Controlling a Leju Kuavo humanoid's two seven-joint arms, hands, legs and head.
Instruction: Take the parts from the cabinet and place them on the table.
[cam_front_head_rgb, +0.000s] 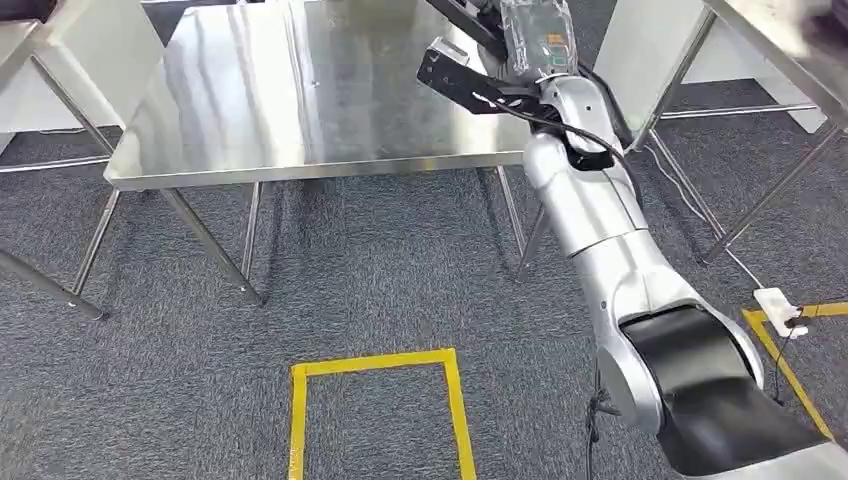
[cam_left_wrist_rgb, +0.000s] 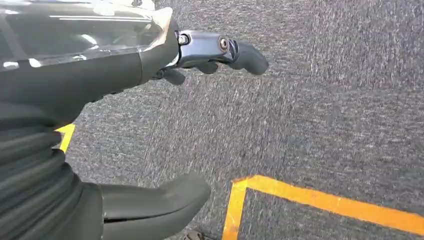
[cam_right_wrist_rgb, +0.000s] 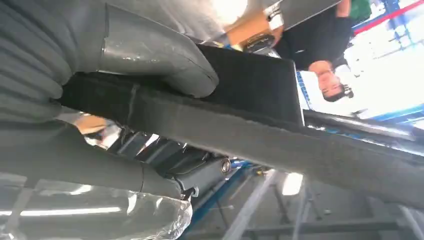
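The steel table (cam_front_head_rgb: 300, 90) stands ahead on grey carpet (cam_front_head_rgb: 380, 270), with a yellow taped square (cam_front_head_rgb: 375, 400) on the floor before it. A second steel frame (cam_front_head_rgb: 770, 60) stands to the right, and a white socket block (cam_front_head_rgb: 778, 300) with its cable lies on the floor beside a further yellow line. A white panel sits at the far left, cut off by the picture edge.

The right arm (cam_front_head_rgb: 600, 230) reaches forward over the table's right front corner. The right hand (cam_front_head_rgb: 535, 40) is partly cut off at the top of the head view and wrapped in clear film; the dark flat part (cam_front_head_rgb: 465, 75) projects from it to the left, above the table top. Whether the part touches the surface cannot be told from here.

The right wrist view gives the grip: the thumb (cam_right_wrist_rgb: 160, 60) presses on one face of the part (cam_right_wrist_rgb: 250, 95), a black slab with a rough, foam-like edge, and the fingers (cam_right_wrist_rgb: 195, 172) lie against the opposite face, so the hand (cam_right_wrist_rgb: 90, 115) is clamped on it. A person in dark clothing (cam_right_wrist_rgb: 320, 45) stands beyond the part, partly hidden by it.

The left wrist view looks down at carpet and yellow tape (cam_left_wrist_rgb: 320, 200). The left hand (cam_left_wrist_rgb: 100, 125) holds nothing, thumb (cam_left_wrist_rgb: 155, 205) and fingers (cam_left_wrist_rgb: 225, 52) well apart.
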